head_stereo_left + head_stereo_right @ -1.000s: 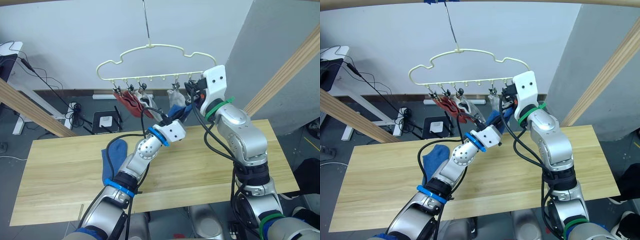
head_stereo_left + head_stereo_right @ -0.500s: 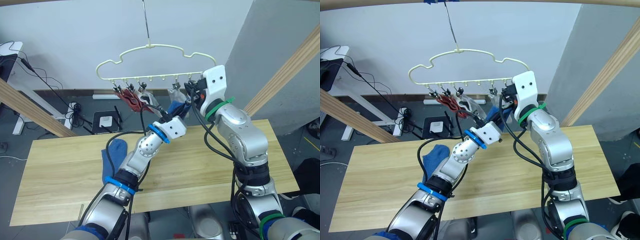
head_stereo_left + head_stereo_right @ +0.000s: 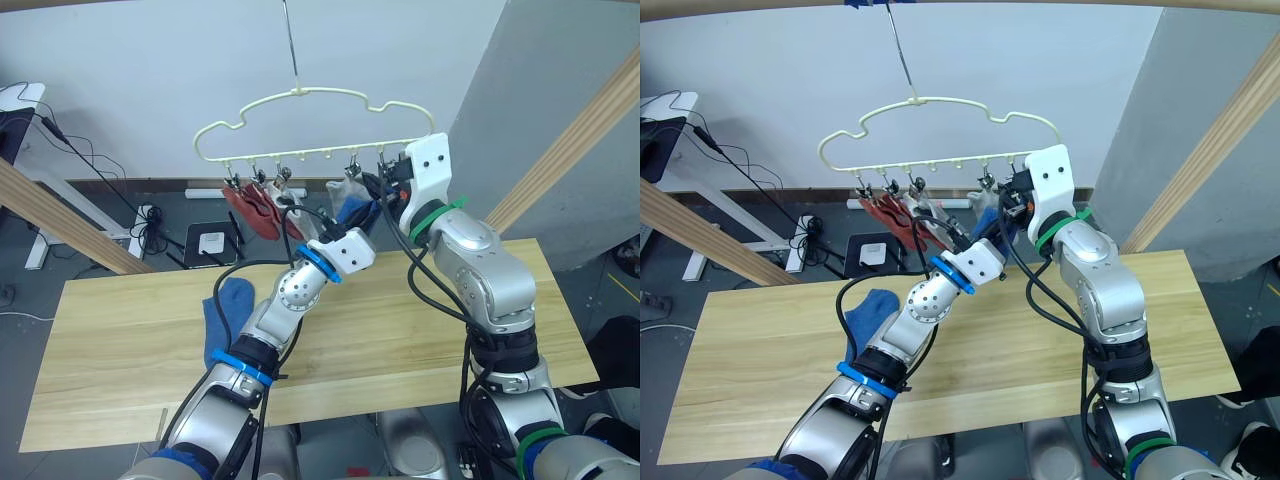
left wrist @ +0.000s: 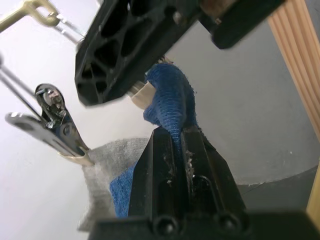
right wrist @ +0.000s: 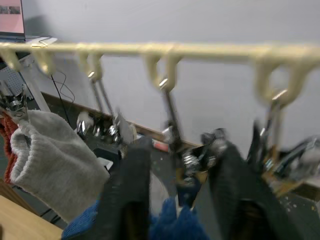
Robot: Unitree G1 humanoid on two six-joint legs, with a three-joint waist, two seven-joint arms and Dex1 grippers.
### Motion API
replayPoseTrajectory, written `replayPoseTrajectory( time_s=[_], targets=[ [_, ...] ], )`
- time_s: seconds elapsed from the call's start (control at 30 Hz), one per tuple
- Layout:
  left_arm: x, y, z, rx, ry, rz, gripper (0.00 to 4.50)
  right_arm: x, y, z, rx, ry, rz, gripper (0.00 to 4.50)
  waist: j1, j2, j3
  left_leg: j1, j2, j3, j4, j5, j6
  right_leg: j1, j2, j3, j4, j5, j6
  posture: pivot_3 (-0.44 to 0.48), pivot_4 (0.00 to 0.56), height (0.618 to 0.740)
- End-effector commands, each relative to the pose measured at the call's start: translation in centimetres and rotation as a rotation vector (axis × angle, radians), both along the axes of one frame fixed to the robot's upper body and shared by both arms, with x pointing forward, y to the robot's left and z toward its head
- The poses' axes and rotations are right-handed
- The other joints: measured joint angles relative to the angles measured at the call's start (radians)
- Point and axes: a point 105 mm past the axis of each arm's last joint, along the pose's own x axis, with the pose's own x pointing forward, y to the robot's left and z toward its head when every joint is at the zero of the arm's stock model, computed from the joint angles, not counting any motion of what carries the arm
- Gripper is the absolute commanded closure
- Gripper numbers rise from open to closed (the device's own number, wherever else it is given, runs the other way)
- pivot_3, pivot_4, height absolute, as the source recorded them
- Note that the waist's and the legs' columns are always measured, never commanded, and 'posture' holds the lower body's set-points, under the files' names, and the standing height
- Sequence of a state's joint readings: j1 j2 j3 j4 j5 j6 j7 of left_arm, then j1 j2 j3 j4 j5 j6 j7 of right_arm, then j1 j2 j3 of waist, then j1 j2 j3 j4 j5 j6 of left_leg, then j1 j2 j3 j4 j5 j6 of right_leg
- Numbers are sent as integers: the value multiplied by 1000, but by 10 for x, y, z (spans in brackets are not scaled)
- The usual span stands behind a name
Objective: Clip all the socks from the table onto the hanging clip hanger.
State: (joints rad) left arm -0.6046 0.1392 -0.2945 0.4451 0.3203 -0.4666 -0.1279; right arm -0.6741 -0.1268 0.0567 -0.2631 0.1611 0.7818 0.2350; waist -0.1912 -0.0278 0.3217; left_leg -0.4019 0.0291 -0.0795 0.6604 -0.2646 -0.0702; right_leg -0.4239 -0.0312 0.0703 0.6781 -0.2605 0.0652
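Observation:
The pale yellow clip hanger (image 3: 300, 151) hangs above the table's (image 3: 120, 340) far edge. Two brick red socks (image 3: 255, 207) and two light grey socks (image 3: 347, 193) dangle from its clips. My left gripper (image 4: 177, 132) is shut on a blue sock (image 4: 171, 97), holding it up under the hanger's right end. There my right gripper (image 3: 386, 188) is opening around a metal clip (image 5: 187, 162), letting it go. The sock's top edge sits just below that clip. A second blue sock (image 3: 222, 315) lies flat on the table at the left.
Thick wooden poles (image 3: 60, 215) slant past the table at the left and at the right (image 3: 575, 140). An unused clip (image 4: 55, 125) hangs at the hanger's right end. Cables and a power strip (image 3: 148, 222) lie on the floor behind.
My left gripper has lifted the blue sock up and closer to the clip at my right gripper. The hanging socks have swung slightly. The right arm stays put.

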Motion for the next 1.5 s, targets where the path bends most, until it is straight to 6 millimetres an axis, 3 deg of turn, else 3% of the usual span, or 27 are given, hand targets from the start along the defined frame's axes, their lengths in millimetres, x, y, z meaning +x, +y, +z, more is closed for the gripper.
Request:
replayPoseTrajectory(
  time_s=[0.03, 0.23, 0.57, 0.67, 0.83, 0.93, 1.07, 1.2, 1.5],
  targets=[
    [-2, -2, 13, -41, -34, -17, 4500, -13, -1, 15, 32, -51, 28, 1531, 0, 0, 0, 0, 0, 0, 0, 0, 0, 0, 0, 0, 0, 0, 0, -272, 307, 733],
    [-3, -3, 9, -93, 33, -64, 4500, -32, -6, 16, -19, -56, 88, 1531, 0, 0, 0, 0, 0, 0, 0, 0, 0, 0, 0, 0, 0, 0, 0, -271, 308, 733],
    [-25, -8, 2, -115, 193, -294, 1820, -59, -19, 13, -137, -95, 149, 1484, -2, 0, 0, 0, 0, 0, 0, 0, 0, 0, 0, 0, -1, 0, 1, -281, 308, 733],
    [-45, -2, 8, -124, 296, -442, 1820, -61, -27, 20, -148, -148, 119, 1484, -3, 0, 0, 0, 0, 0, -1, 0, 0, 0, 1, 0, -1, 0, 1, -281, 308, 733],
    [-64, 31, 26, -115, 464, -543, 1820, -60, -37, 29, -141, -234, 27, 1484, -6, 0, 0, 1, 2, 0, -1, 0, 0, 0, 2, 1, 0, -2, 3, -280, 308, 733],
    [-61, 51, 58, -238, 565, -560, 1820, -52, -42, 29, -87, -224, -40, 1484, -4, 0, 0, 1, 2, 0, 0, 0, 0, 0, 3, 1, 0, -3, 5, -253, 304, 733],
    [-66, 60, 80, -176, 566, -567, 1820, -45, -43, 28, -56, -222, -85, 1484, -2, -1, 0, 1, 2, 0, 0, 0, 0, 0, 3, 1, 0, -3, 5, -239, 302, 733],
    [-67, 65, 84, -127, 562, -539, 1782, -40, -42, 24, -42, -206, -97, 2765, 2, -1, 0, 0, 2, 0, -1, 0, 0, 0, 3, 1, -2, -1, 1, -227, 297, 733],
    [-63, 68, 87, -108, 544, -503, 1782, -30, -38, 19, -6, -167, -156, 2765, 5, 0, 0, 0, 2, 0, -2, 0, 0, -1, 3, 1, -2, -1, 0, -223, 293, 733]
  ],
)
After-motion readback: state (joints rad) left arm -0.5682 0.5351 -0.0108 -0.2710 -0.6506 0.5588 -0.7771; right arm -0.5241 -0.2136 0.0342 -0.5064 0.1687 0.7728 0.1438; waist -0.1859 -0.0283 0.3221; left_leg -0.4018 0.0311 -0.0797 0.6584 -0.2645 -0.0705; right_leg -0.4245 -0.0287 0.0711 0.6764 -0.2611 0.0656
